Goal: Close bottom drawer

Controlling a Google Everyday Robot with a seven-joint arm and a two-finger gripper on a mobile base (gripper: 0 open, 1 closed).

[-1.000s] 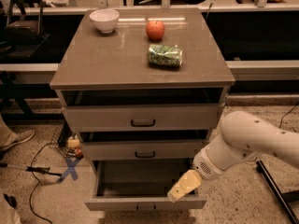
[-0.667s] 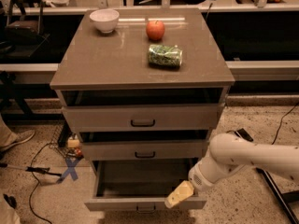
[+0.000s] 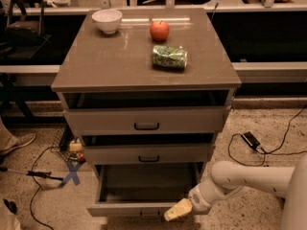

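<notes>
The bottom drawer (image 3: 144, 209) of the grey-beige cabinet is pulled far out, its inside dark and bare, its front panel at the lower edge of the view with a small dark handle (image 3: 149, 214). My gripper (image 3: 177, 210), with yellowish fingers, sits at the right end of the drawer's front panel, touching or just in front of it. The white arm (image 3: 249, 178) reaches in from the right. The middle drawer (image 3: 148, 154) and top drawer (image 3: 146, 121) above are slightly open.
On the cabinet top (image 3: 96, 66) stand a white bowl (image 3: 107, 20), a red apple (image 3: 159, 30) and a green can (image 3: 169, 57). Cables and a black adapter (image 3: 251, 139) lie on the floor at right; blue tape cross (image 3: 71, 172) and a tool at left.
My gripper has moved down and to the left, from above the drawer's right side to the right end of its front panel. The drawer has not visibly moved.
</notes>
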